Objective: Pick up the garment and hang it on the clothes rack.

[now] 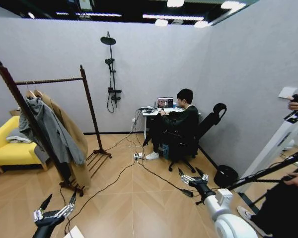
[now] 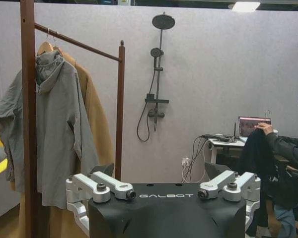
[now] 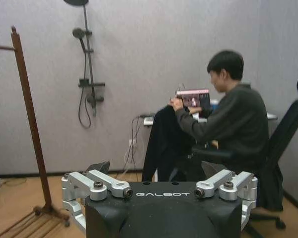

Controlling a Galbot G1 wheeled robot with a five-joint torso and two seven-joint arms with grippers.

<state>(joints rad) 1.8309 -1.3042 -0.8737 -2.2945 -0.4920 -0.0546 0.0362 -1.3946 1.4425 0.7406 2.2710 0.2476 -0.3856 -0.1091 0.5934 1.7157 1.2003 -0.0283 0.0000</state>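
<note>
The garment (image 1: 154, 132), a black coat, hangs from the hands of a person seated at a small desk by the back wall; it also shows as the garment (image 2: 256, 154) and the garment (image 3: 163, 140). The clothes rack (image 1: 49, 81) stands at the left and carries a grey coat (image 1: 49, 130) and a tan coat (image 1: 73, 135). Its bar (image 2: 74, 43) and a post (image 3: 32, 124) appear in the wrist views. My left gripper (image 1: 58, 201) is open low at the left, near the rack's base. My right gripper (image 1: 190, 173) is open over the bare floor, well short of the garment. Both stand empty, as left gripper (image 2: 159, 171) and right gripper (image 3: 156, 168).
A yellow sofa (image 1: 2, 146) sits behind the rack. Cables (image 1: 139, 168) run across the wooden floor from the desk. A black bin (image 1: 225, 176) and an office chair (image 1: 208, 124) stand right of the seated person. White equipment (image 1: 275, 144) and dark poles (image 1: 268, 173) crowd the right edge.
</note>
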